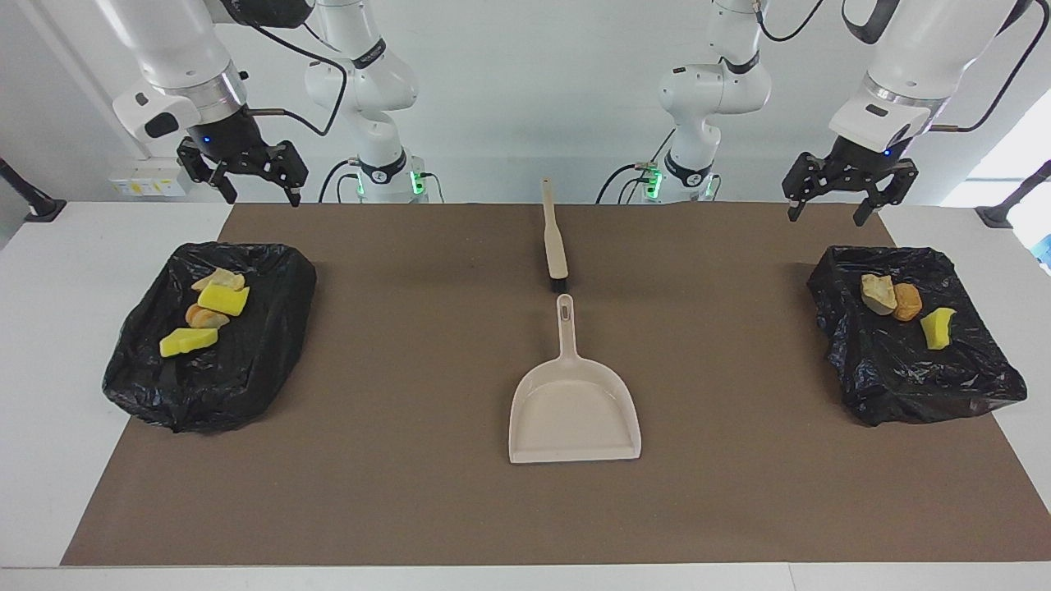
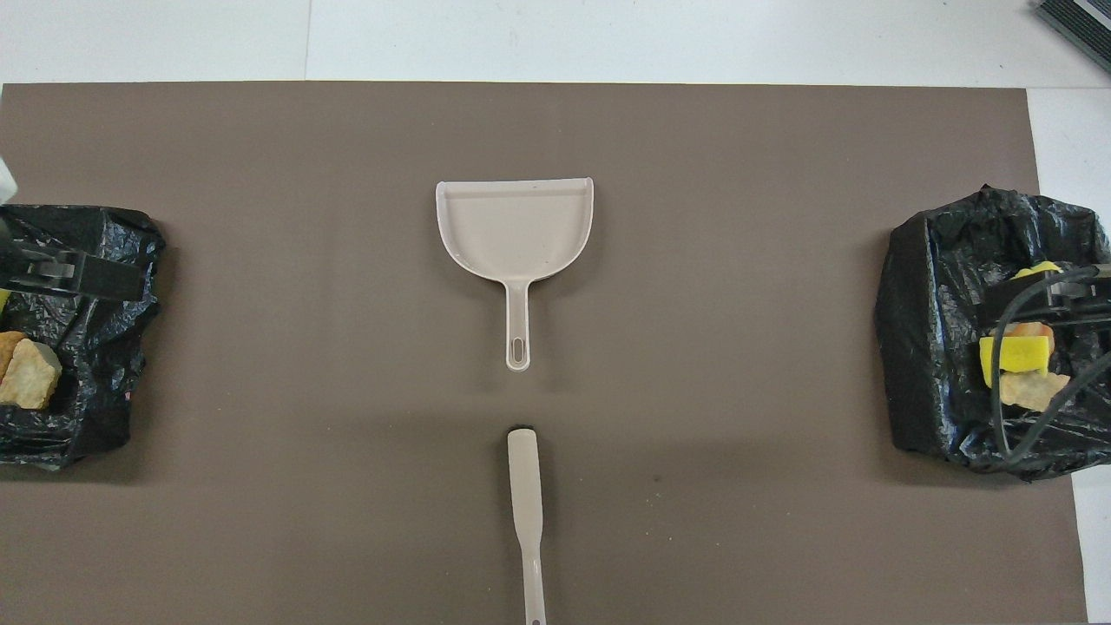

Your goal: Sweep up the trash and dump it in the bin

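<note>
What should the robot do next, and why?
Probably nothing more than rest. All seven trash chunks already lie in the two bins, the dustpan is empty, and the left gripper and right gripper hang open, holding nothing.

A robotics lab is indicated by two white arms [image 1: 361, 90] mounted at a white bench [image 1: 49, 328], a brown mat [image 1: 410, 369] and bare walls.
</note>
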`<state>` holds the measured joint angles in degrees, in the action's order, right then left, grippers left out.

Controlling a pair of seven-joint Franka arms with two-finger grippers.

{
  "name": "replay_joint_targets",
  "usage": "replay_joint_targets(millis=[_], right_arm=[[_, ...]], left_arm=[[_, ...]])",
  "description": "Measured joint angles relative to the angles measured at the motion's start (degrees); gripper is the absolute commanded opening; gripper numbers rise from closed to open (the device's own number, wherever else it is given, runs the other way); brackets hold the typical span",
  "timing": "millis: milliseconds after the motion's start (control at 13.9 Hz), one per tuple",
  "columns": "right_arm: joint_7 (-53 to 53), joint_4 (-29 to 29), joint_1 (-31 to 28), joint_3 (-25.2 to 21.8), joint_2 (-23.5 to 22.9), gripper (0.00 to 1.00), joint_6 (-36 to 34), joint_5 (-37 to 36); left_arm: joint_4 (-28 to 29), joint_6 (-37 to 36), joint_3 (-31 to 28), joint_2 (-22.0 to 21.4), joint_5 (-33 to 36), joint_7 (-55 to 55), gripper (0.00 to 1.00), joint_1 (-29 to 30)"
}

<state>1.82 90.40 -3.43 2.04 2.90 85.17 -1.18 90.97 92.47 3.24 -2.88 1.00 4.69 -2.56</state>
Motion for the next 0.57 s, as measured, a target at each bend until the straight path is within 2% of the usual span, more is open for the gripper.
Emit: replay_joint_targets(millis=[574], right_arm=[[0.00, 0.00, 0.01, 0.00, 0.00, 1.00, 0.00, 0.00]], left_arm=[[-0.65, 0.25, -0.40, -0.40, -2.74, -2.57, 1.00, 0.56]])
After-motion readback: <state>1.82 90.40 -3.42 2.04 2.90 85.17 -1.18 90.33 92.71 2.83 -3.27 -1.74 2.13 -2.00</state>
